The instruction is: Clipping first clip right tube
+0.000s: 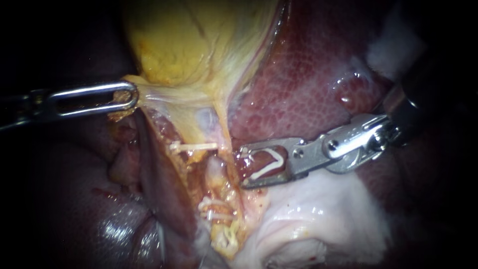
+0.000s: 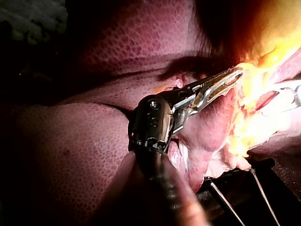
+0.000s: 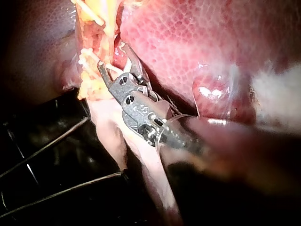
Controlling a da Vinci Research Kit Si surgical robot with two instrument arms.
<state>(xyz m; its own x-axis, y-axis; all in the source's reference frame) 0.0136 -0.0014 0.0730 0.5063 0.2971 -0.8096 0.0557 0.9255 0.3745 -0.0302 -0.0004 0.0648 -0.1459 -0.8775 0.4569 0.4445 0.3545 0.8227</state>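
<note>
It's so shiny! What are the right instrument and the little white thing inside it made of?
The right instrument looks like polished metal: silvery, with bright glints. The white clip is probably plastic: smooth, matt and opaque, though the look alone can't settle it.

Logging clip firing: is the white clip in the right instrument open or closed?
Open. The clip sits as a spread V, legs apart, held between the right instrument's parted jaws.

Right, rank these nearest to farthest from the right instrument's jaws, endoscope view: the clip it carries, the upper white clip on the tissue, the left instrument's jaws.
1. Carried clip: between the right instrument jaws.
2. Upper white clip: to their left, on the tissue strand.
3. Left instrument jaws: far left, gripping gallbladder tissue.
</note>
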